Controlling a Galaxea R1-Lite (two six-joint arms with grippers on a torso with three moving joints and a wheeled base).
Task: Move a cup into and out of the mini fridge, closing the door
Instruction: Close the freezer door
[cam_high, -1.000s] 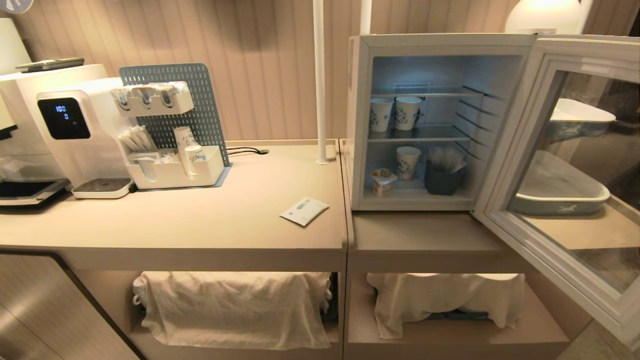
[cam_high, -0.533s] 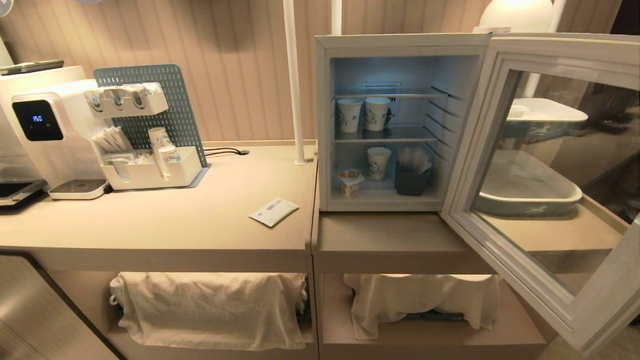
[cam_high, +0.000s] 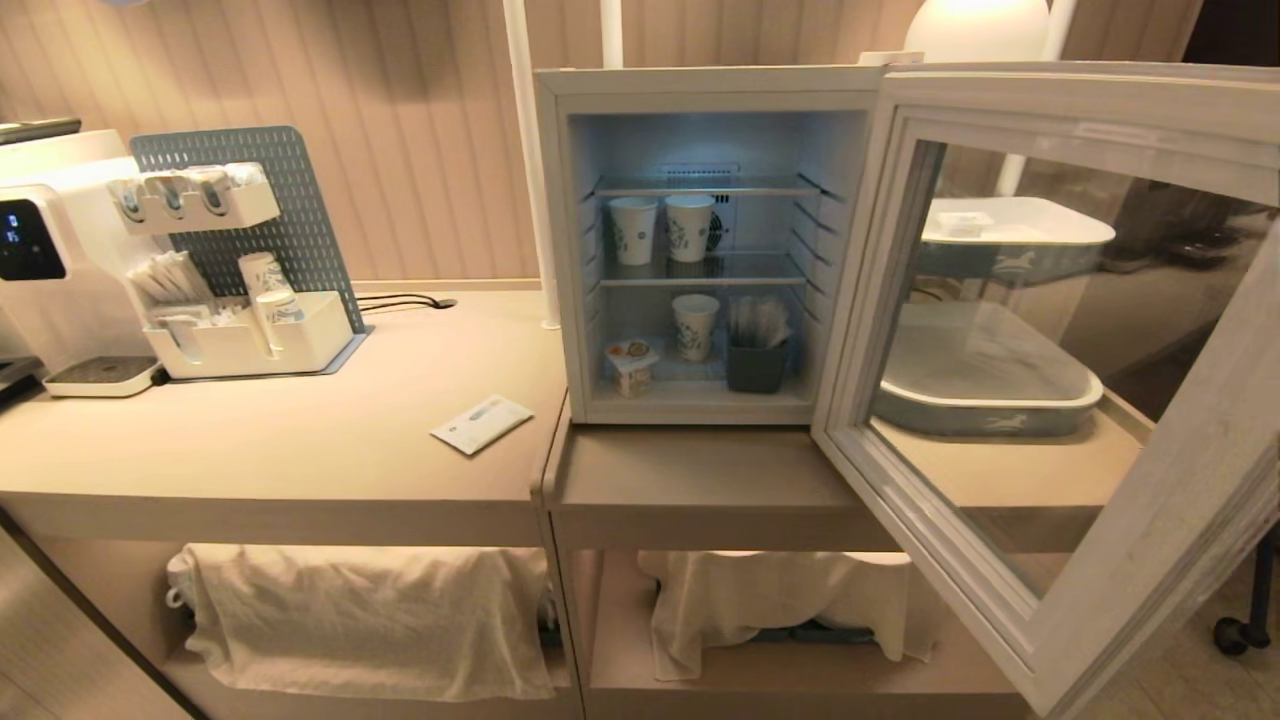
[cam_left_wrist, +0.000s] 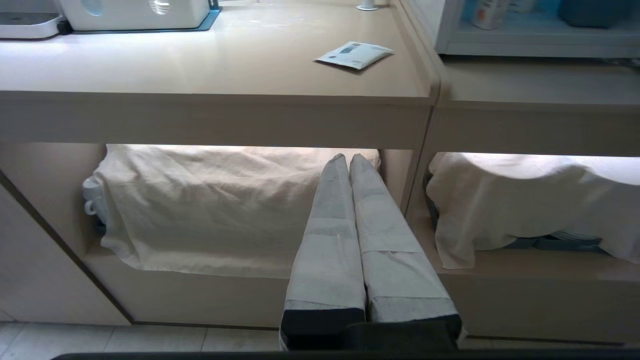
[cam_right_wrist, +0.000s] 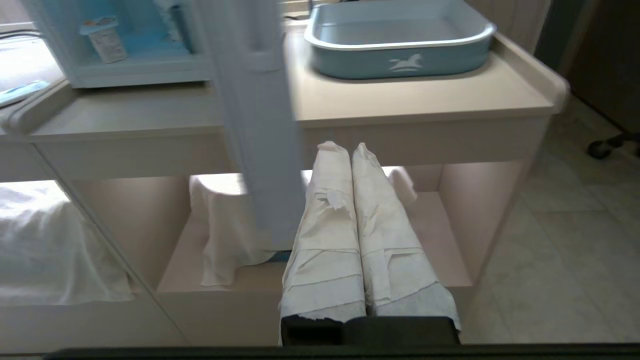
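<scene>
One mini fridge (cam_high: 700, 90), door (cam_high: 1050, 350) swung wide. Inside: three paper cups (cam_high: 634, 229), one dark holder (cam_high: 755, 366), one cup (cam_high: 629, 366) on the floor, front left. Left gripper (cam_left_wrist: 348, 159) and right gripper (cam_right_wrist: 340, 148) both clenched, empty, low before the counter.

You have a beige desk (cam_high: 300, 450) carrying the drinks machine (cam_high: 50, 280), a white organiser (cam_high: 250, 345) and a flat sachet (cam_high: 481, 424); the mini fridge (cam_high: 700, 85) and blue-grey tray (cam_high: 985, 415) sit to the right.
</scene>
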